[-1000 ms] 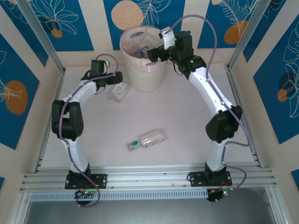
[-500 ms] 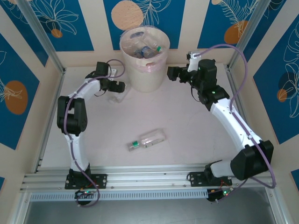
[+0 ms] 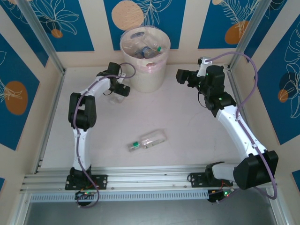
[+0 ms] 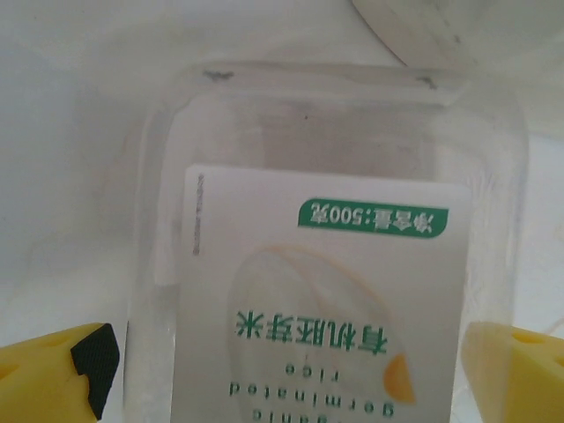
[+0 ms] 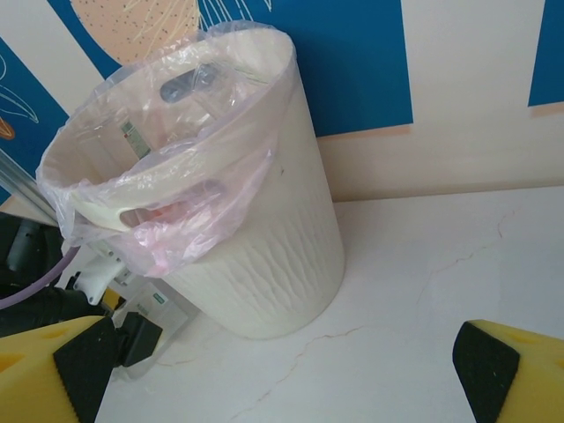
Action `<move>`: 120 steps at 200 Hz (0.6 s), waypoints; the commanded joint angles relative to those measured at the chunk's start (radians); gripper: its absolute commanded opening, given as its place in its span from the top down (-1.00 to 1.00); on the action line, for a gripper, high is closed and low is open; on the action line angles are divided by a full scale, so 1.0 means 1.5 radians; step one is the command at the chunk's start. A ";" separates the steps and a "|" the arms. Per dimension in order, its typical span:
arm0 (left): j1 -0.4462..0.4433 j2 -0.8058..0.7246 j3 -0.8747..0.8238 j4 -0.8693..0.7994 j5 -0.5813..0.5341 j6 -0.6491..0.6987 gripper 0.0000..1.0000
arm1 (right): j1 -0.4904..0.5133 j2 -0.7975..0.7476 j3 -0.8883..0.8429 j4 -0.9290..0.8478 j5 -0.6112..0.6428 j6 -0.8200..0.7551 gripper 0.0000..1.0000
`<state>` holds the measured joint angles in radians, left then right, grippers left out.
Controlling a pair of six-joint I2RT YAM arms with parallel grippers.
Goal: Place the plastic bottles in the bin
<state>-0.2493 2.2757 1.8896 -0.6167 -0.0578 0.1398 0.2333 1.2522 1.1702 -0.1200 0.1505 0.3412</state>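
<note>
- The bottle [image 4: 326,291] just beside the bin [image 3: 145,77] looks empty, so probably light, thin-walled, smooth and easy to dent; I would take it across the labelled body.
- The left claw [image 4: 291,374] is fully spread, with one finger at each side of this bottle, and seems not to press it yet.
- The right claw [image 5: 282,366] is also wide open and holds nothing, right of the bin.
- Another bottle [image 3: 147,140] lies in the middle of the table [image 3: 187,131]; several are inside the bin.

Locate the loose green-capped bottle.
Top view: the green-capped bottle lies on its side, central on the table, between left arm and right arm, below the bin.
</note>
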 commanded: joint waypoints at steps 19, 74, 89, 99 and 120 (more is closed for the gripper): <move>-0.007 0.017 0.022 -0.033 -0.038 0.020 -0.99 | -0.001 -0.023 -0.006 -0.025 0.006 0.013 -0.99; -0.005 -0.024 -0.018 -0.014 -0.036 0.012 -0.51 | -0.005 -0.041 -0.026 -0.033 0.018 0.010 -0.99; -0.004 -0.048 -0.039 0.000 -0.045 0.001 -0.41 | -0.005 -0.045 -0.030 -0.034 0.019 0.010 -0.99; -0.004 -0.068 -0.056 0.013 -0.061 -0.008 -0.36 | -0.006 -0.047 -0.032 -0.035 0.020 0.008 -0.99; -0.004 -0.115 -0.077 0.038 -0.123 -0.044 -0.22 | -0.007 -0.050 -0.035 -0.037 0.024 0.009 -0.99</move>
<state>-0.2512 2.2192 1.8027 -0.6090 -0.1310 0.1360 0.2283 1.2095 1.1339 -0.1719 0.1589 0.3481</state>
